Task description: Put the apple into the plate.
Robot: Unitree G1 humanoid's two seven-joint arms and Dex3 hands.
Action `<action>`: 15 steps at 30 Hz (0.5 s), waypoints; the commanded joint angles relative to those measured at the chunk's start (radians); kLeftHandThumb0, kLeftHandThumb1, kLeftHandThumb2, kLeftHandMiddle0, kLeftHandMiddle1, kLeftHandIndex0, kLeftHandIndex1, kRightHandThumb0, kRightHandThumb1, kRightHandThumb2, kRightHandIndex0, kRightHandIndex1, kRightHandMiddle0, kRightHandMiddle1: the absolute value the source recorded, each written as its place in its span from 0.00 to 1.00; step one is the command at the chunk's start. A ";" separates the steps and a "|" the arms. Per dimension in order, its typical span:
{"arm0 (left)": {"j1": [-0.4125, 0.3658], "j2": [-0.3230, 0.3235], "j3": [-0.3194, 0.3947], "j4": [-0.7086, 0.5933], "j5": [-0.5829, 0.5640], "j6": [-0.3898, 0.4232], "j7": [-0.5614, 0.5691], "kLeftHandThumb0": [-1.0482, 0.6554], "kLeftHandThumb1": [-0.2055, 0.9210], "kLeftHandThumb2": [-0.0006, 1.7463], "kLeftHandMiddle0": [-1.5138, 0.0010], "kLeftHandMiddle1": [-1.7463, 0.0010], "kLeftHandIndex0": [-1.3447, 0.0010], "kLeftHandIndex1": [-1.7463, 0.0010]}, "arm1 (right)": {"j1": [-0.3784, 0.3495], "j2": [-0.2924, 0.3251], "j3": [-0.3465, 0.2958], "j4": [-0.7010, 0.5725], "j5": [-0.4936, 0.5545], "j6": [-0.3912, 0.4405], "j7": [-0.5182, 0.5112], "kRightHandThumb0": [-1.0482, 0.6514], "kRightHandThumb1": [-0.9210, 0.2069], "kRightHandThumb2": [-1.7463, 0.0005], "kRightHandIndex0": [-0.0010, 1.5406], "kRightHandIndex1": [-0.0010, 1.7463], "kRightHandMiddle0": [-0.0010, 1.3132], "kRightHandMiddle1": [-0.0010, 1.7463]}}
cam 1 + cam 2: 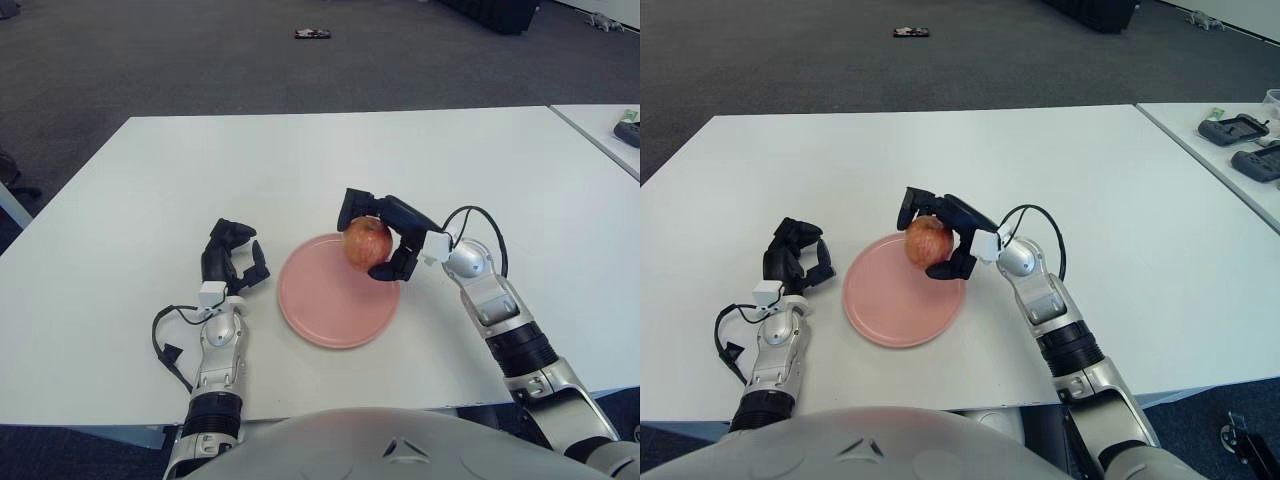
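Observation:
A red-yellow apple [367, 241] is held in my right hand [378, 236], whose black fingers wrap around it from above and the right. The apple is over the far right part of the pink plate [322, 305], which lies on the white table in front of me. I cannot tell whether the apple touches the plate. My left hand [232, 258] shows just left of the plate, fingers loosely curled, holding nothing.
The white table [300, 160] stretches wide behind the plate. A second table at the right edge carries dark devices [1238, 128]. A small dark object [312, 33] lies on the carpet far behind.

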 commanded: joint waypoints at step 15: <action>0.027 -0.008 -0.001 0.045 -0.006 0.012 0.002 0.31 0.40 0.82 0.18 0.00 0.50 0.00 | 0.003 -0.032 0.048 0.021 -0.061 -0.082 0.016 0.61 0.66 0.17 0.47 1.00 0.40 0.94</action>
